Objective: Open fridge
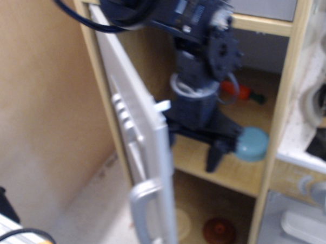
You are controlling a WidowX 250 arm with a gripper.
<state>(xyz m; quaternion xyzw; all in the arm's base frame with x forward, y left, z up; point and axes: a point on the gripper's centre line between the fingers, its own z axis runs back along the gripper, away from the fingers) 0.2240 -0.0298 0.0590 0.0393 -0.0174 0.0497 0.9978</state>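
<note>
Fridge (pixel 140 150) door's swung wide open, its edge sitting at about 9 o'clock from the tool (pixel 194 145), whose fingers look spread apart inside the cabinet.

Whole frame motion-blurred. Fridge (pixel 140 155) door bottom cut off at 6 o'clock; dispenser buttons smeared. Gripper (pixel 199 147) jaw state unreadable, one finger hidden behind door edge. Arm (pixel 169 13) cropped at 12 o'clock.
</note>
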